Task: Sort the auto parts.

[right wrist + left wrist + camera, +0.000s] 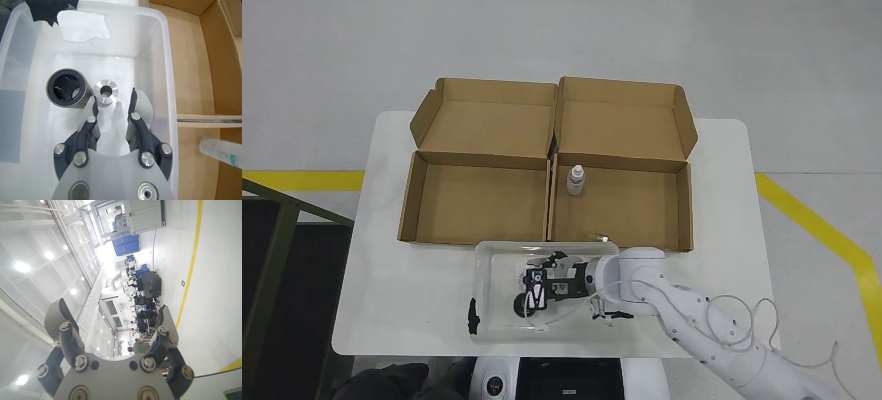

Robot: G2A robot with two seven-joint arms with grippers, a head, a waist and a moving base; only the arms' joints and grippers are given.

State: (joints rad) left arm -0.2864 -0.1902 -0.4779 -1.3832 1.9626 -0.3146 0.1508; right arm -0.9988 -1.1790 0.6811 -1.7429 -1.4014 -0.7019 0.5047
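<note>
Carefully now: our right gripper hangs inside the clear plastic bin, its claw partly spread and holding nothing. The small silver bushing lies on the bin floor just ahead of the fingertips, not yet fully between them. It sits just beside the larger black-ended linear bearing, and one finger points into the narrow gap between the two. We judge the pick needs a short advance so that both pads straddle the bushing's round flank. We also want that finger slipped in without shoving the bearing, then a centred squeeze, since a smooth metal cylinder may squirt out. A straight lift should clear the bin wall toward the cardboard boxes, one of which holds a white bottle. Our left gripper is wide open, empty and aimed away into the room.
</note>
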